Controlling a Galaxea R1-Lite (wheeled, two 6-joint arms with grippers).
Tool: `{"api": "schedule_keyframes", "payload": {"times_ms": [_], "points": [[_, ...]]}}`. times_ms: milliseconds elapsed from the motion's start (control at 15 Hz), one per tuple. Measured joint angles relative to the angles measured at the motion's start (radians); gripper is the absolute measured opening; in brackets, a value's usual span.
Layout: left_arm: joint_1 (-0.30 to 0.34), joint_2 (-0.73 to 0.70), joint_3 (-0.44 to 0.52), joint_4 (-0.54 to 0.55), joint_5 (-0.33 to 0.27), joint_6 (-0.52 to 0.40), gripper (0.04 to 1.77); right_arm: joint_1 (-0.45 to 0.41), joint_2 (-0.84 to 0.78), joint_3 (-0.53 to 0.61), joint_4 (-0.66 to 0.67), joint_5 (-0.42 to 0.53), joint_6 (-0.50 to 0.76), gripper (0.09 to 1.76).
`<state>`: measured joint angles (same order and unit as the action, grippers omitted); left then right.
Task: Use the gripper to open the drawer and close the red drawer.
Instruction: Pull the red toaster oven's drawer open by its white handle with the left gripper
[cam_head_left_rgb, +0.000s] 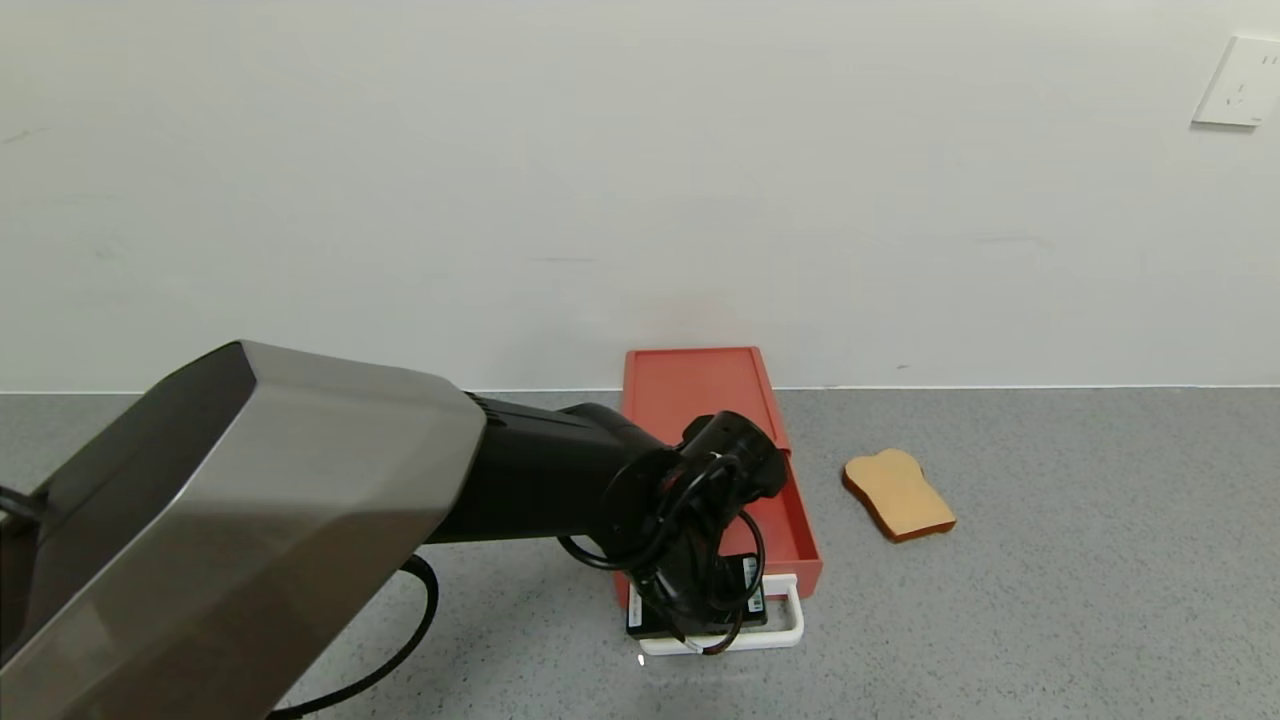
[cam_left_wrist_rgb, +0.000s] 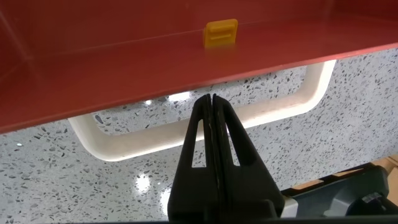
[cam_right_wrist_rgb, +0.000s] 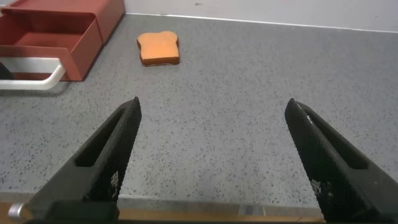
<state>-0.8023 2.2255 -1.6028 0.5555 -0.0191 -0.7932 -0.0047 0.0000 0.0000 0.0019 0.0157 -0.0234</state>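
drawer (cam_head_left_rgb: 700, 400) centre, far end at wall, tray pulled out toward near side | handle (cam_head_left_rgb: 790, 625) on tray's near end | left gripper (cam_left_wrist_rgb: 211, 102) at handle, inside its loop | toast slice (cam_head_left_rgb: 898, 494) right of drawer, apart | right gripper (cam_right_wrist_rgb: 211, 118) near side, well apart

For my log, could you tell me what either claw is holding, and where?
Nothing. The left claw is shut, its tip inside the drawer's white handle; the right claw is open and empty.

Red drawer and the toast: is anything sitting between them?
No. In the head view only bare grey counter lies between the red drawer and the toast. The right wrist view shows the same gap.
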Motion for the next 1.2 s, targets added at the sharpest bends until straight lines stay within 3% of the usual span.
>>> {"api": "schedule_keyframes", "payload": {"times_ms": [1200], "points": [[-0.003,-0.034,-0.007,0.004,0.014,-0.006,0.11,0.0,0.0,0.0,-0.003,-0.003,0.004,1.7]]}}
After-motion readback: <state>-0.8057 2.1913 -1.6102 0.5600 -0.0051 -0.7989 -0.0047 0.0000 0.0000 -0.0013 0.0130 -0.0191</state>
